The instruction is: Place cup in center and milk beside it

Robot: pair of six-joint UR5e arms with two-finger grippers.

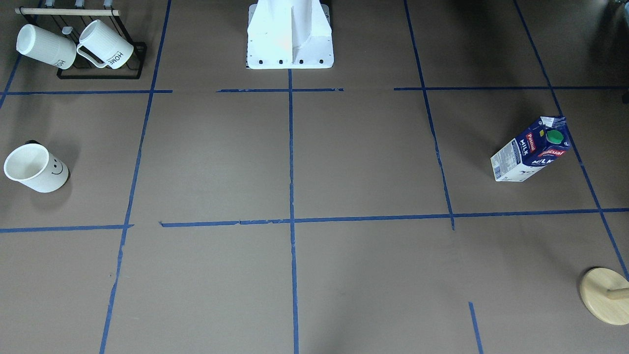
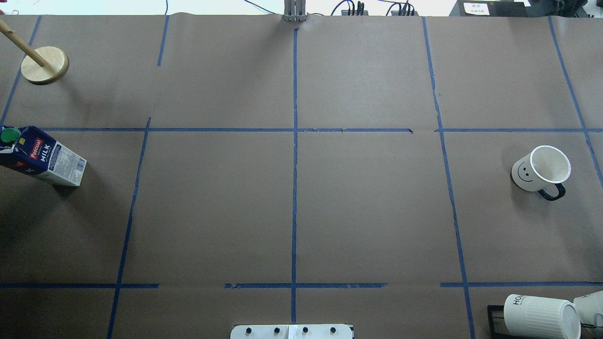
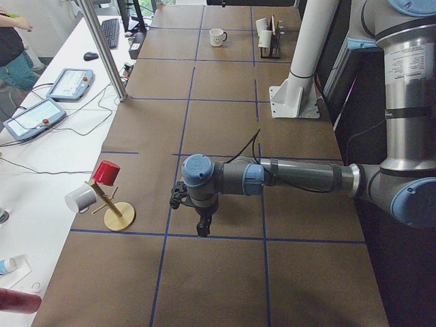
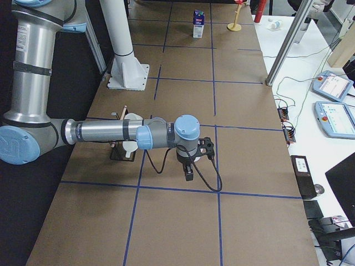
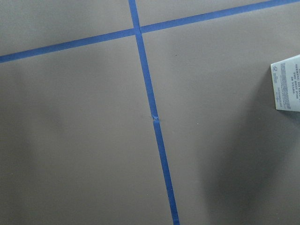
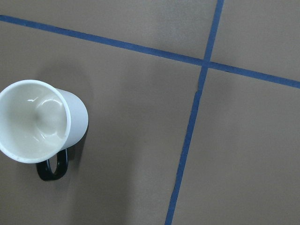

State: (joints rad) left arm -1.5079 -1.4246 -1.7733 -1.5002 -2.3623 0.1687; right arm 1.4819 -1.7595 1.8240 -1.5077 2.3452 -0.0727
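Observation:
The cup [image 2: 541, 169], a white mug with a smiley face and black handle, stands upright on the table's right side; it also shows in the front view [image 1: 37, 169] and the right wrist view [image 6: 37, 122]. The milk [image 2: 40, 157], a dark blue carton with a green cap, stands at the far left and shows in the front view [image 1: 533, 150]; its edge shows in the left wrist view [image 5: 287, 86]. The center [image 2: 330, 202] is bare brown paper. My left gripper [image 3: 202, 230] and right gripper [image 4: 189, 176] hang over the paper. I cannot tell whether they are open or shut.
A black rack with ribbed "HOME" mugs [image 2: 541, 315] stands at the near right corner. A wooden peg stand [image 2: 44, 65] stands at the far left corner. The robot's white base [image 1: 290, 34] sits at the near middle edge.

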